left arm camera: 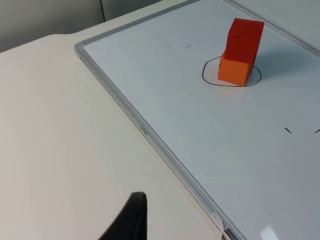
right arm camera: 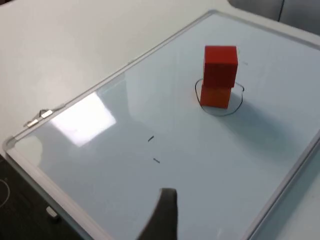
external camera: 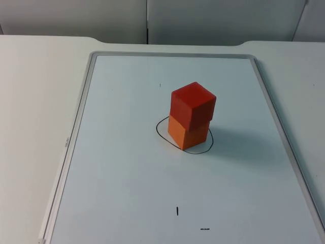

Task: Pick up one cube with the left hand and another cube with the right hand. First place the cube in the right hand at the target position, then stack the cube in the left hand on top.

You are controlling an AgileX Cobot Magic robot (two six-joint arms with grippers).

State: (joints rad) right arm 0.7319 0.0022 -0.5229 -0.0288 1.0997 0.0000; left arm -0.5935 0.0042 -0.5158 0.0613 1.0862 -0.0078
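Currently, left gripper: one black fingertip (left arm camera: 131, 217) seen in the left wrist view, above bare white table (left arm camera: 55, 130) beside the whiteboard's frame, well apart from the cubes; holds nothing visible; how far its jaws stand open cannot be told.

Right gripper: one black fingertip (right arm camera: 164, 215) seen in the right wrist view, above the whiteboard's surface, well apart from the cubes; nothing in its grasp; jaw opening cannot be told.

Red cube (external camera: 193, 105): upright on top of the orange cube (external camera: 187, 134), touching it, turned slightly so its edges overhang a little.

Orange cube: on the whiteboard (external camera: 127, 168), inside a hand-drawn black oval outline (external camera: 161, 133), near the board's centre in the top view.

Whiteboard: silver-framed, flat on the table. Short black pen marks: two ticks at about 6 o'clock from the stack (external camera: 177, 211), a fainter one at 11 o'clock (external camera: 160, 85).

Grey partition wall (external camera: 152, 20): at 12 o'clock, beyond the table edge.

Obstructions: nothing stands between either fingertip and the stack.
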